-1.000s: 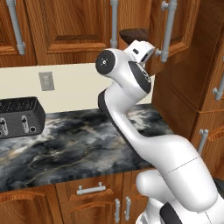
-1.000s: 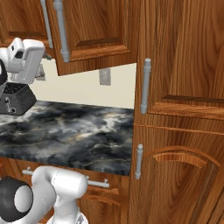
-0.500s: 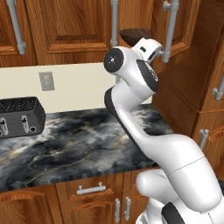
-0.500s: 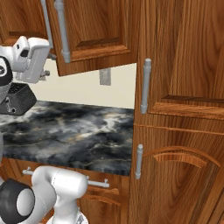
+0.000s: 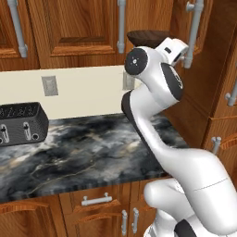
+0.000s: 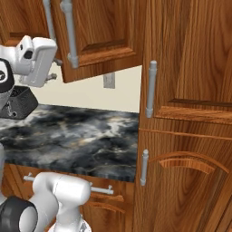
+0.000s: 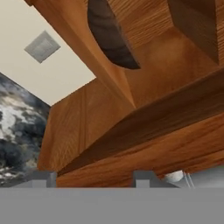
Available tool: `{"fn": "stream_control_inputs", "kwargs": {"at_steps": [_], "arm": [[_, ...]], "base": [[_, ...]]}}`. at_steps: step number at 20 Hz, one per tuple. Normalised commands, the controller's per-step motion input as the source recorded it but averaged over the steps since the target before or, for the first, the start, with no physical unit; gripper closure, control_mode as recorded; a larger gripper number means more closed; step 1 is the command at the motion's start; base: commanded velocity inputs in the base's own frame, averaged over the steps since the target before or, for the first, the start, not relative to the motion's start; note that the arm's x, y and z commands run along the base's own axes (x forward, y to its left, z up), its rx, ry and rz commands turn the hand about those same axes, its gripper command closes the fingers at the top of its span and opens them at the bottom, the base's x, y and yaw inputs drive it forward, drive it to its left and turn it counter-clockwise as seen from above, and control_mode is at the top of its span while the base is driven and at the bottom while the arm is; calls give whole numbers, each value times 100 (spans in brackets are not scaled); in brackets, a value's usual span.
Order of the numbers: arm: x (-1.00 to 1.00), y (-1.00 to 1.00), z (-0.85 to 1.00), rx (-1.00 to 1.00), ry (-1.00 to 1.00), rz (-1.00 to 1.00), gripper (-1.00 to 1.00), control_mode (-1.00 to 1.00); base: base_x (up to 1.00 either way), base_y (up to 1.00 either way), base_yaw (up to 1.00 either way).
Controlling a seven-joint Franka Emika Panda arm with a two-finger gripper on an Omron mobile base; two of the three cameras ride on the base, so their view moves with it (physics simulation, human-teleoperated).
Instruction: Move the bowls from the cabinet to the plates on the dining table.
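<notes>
Reaching up at the open cabinet (image 5: 83,28), gripper (image 7: 92,177) just below the shelf edge, dark brown bowl (image 7: 109,37) above and beyond it, untouched, gripper empty.

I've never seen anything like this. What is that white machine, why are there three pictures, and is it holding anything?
The white machine is a robot arm in a simulated kitchen. Two pictures come from cameras on its base, looking over it from its left and its right. The third comes from a camera on its hand, looking up along the jaws. On the marble worktop stands a dark toaster. The arm reaches up to the wooden wall cabinet, where a dark brown bowl sits; the hand camera sees that bowl from below. The pictures show that the jaws haven't gripped anything.
</notes>
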Motion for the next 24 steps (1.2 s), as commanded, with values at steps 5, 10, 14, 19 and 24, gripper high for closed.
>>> {"fn": "stream_control_inputs", "kwargs": {"at_steps": [5, 10, 14, 19, 24], "arm": [[-44, -100, 14, 0, -4, -3, -100, -100], [-38, -100, 4, 0, -3, -2, -100, -100], [-25, -97, 0, 0, -1, -2, -100, -100], [-7, -71, 0, -1, 0, -1, -100, -100], [0, -7, 0, -5, 0, 0, -100, -100]], "base": [[0, 0, 0], [0, 0, 0], [0, 0, 0], [0, 0, 0], [0, 0, 0]]}}
